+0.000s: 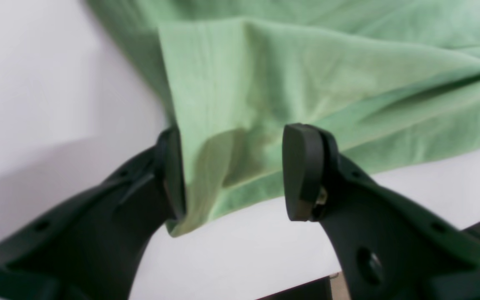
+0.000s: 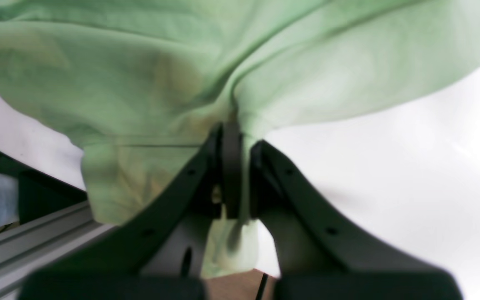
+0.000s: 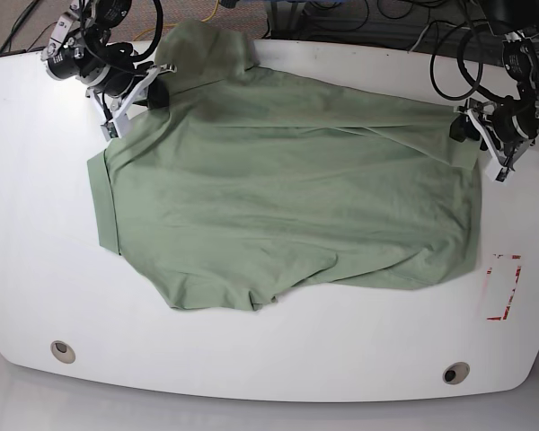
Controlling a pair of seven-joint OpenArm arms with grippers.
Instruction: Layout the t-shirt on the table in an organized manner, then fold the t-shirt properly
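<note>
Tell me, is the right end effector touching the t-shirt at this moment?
Touching. In the right wrist view, the right end effector is closed on a bunched fold of the t-shirt, with the green fabric pinched between its two fingers.

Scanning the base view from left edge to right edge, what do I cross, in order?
Right gripper at the shirt's upper-left corner → t-shirt spread across the table → left gripper at the shirt's right edge → red tape mark.
</note>
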